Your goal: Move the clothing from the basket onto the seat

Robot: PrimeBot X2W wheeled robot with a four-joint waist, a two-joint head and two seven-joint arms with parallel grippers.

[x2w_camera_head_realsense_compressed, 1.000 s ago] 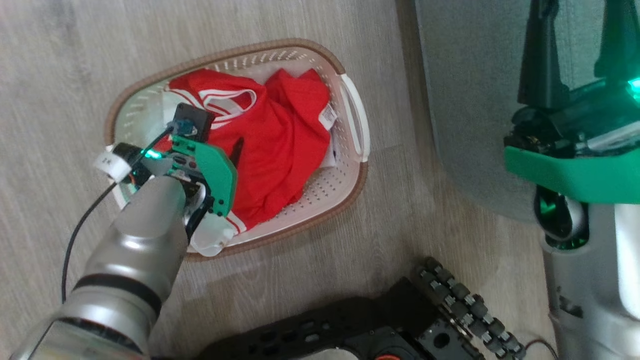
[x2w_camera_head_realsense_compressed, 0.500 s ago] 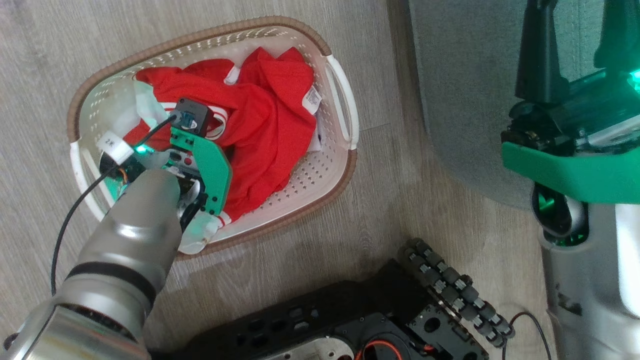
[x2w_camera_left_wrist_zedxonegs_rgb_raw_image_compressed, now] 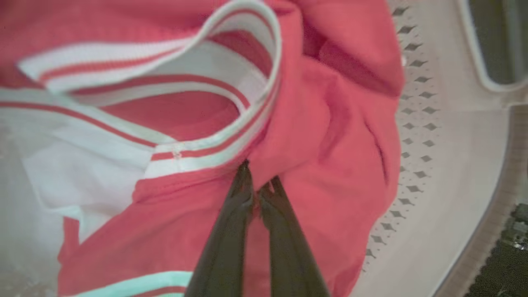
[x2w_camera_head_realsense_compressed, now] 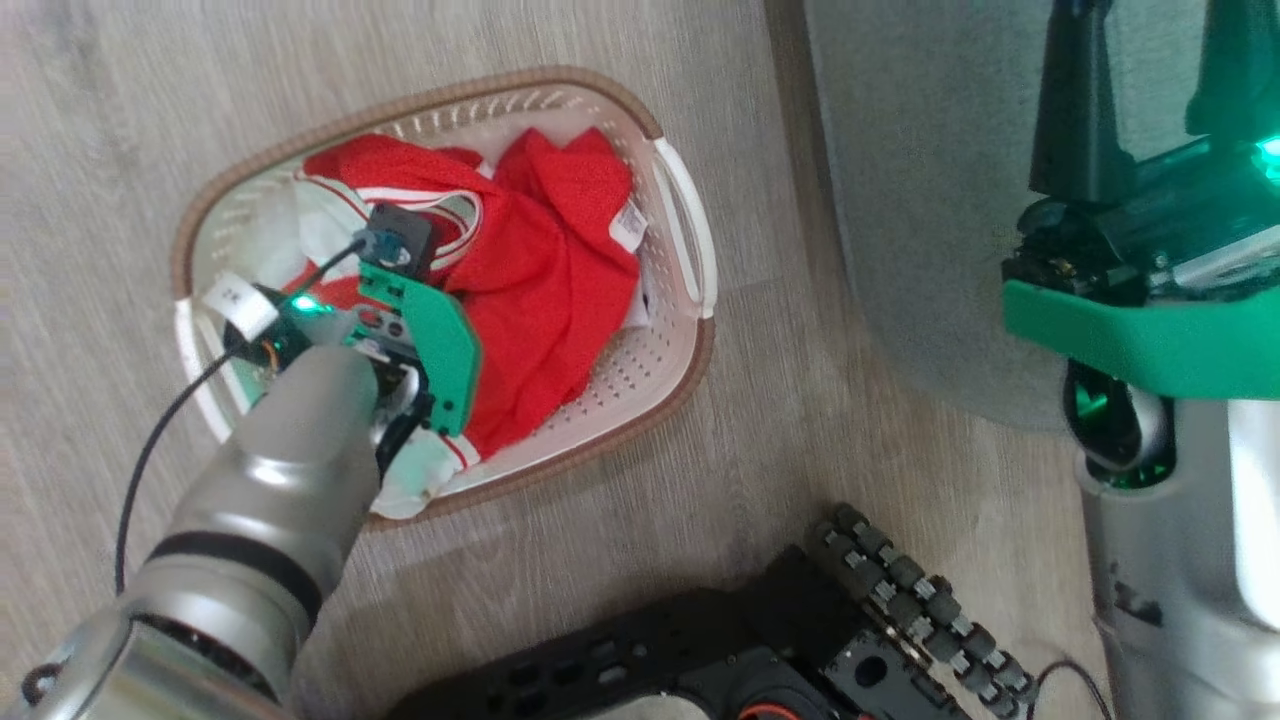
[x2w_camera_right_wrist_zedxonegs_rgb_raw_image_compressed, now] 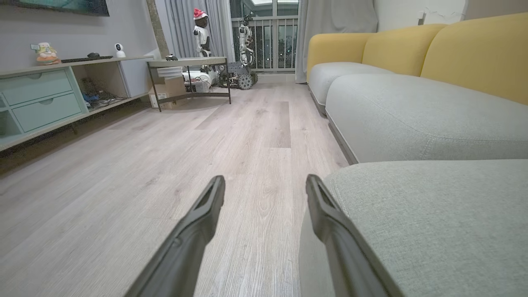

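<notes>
— What does the clothing point(x2w_camera_head_realsense_compressed: 545, 270) look like?
— Bright red and crumpled, with white stripes and a white-trimmed collar. It lies in the cream basket point(x2w_camera_head_realsense_compressed: 650, 385) on the wood floor point(x2w_camera_head_realsense_compressed: 700, 520), left of the grey-green seat point(x2w_camera_head_realsense_compressed: 920, 200).
— Which way does it run?
— The heap follows the basket's length, lower left to upper right in the head view.
— And the jaws?
— The left gripper point(x2w_camera_left_wrist_zedxonegs_rgb_raw_image_compressed: 258, 183) is clenched on a red fold just beside the striped collar. The right gripper point(x2w_camera_right_wrist_zedxonegs_rgb_raw_image_compressed: 266, 185) is spread and empty.

Even soft light; left wrist view blurred.
</notes>
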